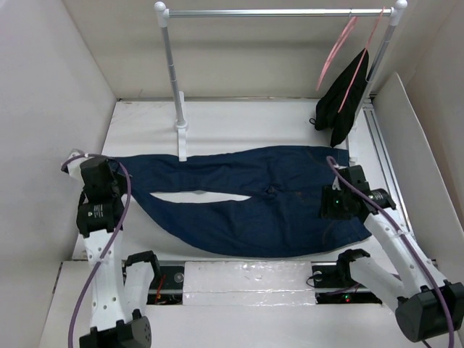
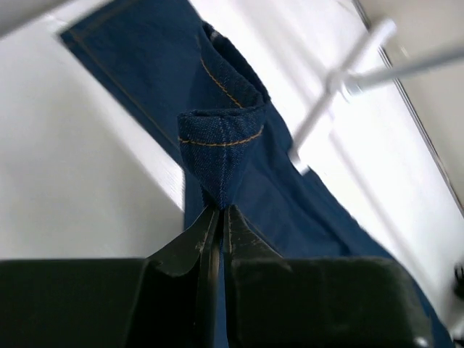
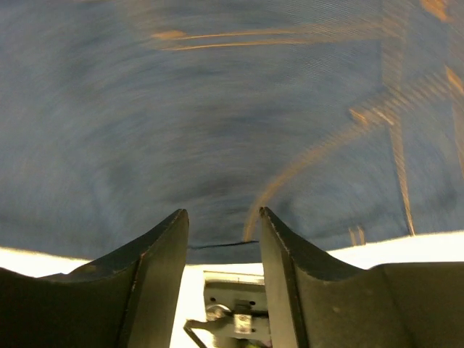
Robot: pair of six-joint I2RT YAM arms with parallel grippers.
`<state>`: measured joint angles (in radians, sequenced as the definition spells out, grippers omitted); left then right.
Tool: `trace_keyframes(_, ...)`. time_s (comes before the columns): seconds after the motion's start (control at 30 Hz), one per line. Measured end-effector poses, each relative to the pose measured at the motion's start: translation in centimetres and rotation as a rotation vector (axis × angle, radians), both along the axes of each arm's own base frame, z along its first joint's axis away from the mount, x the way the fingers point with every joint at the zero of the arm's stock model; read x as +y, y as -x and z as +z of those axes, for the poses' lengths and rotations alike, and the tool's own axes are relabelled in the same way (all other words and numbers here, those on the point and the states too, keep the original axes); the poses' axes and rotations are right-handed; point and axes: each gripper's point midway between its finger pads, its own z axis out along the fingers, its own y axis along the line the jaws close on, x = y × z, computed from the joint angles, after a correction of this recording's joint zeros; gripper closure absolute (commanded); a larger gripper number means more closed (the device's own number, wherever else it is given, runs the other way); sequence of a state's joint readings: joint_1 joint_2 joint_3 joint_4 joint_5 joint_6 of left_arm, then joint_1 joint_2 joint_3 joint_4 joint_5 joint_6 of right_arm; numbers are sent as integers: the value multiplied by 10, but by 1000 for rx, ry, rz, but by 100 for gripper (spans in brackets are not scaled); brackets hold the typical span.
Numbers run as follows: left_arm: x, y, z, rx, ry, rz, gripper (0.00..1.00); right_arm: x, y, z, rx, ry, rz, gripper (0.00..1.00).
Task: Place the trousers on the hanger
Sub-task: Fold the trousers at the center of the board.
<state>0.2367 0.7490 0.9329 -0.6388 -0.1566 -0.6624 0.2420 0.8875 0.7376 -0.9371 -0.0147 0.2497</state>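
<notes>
The dark navy trousers (image 1: 246, 206) lie flat across the table, legs to the left and waist to the right. My left gripper (image 1: 96, 176) is shut on the folded hem of a leg (image 2: 221, 145) at the far left end, with the cloth pinched between the fingertips (image 2: 220, 212). My right gripper (image 1: 339, 201) is open, just above the waist end of the trousers (image 3: 217, 109), with nothing between its fingers (image 3: 221, 221). The empty pale-pink hanger (image 1: 336, 49) hangs on the rail at the back right.
A white clothes rail (image 1: 279, 12) stands on two posts at the back; its left post and foot (image 1: 178, 123) are behind the trousers. A second pink hanger holds a black garment (image 1: 343, 101) at the right. White walls close in both sides. A metal bracket (image 3: 232, 304) shows below the right fingers.
</notes>
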Motion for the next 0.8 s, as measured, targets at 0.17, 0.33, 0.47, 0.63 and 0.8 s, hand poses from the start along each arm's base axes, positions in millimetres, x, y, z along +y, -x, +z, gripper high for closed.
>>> trace_keyframes(0.17, -33, 4, 8, -54, 21, -125, 100, -47, 3, -14, 68, 67, -381, 48)
trace_keyframes(0.33, -51, 6, 9, -66, 32, -195, 100, -79, 11, -24, 151, 140, -689, 49)
trace_keyframes(0.47, -48, 5, 12, -61, 11, -187, 100, -91, 19, -25, 182, 157, -861, 52)
trace_keyframes(0.63, -48, 1, 28, -91, -3, -192, 100, -97, 18, -26, 226, 164, -991, 53)
trace_keyframes(0.8, -53, -2, 40, -124, -3, -229, 100, -93, 21, -42, 288, 137, -1071, 55)
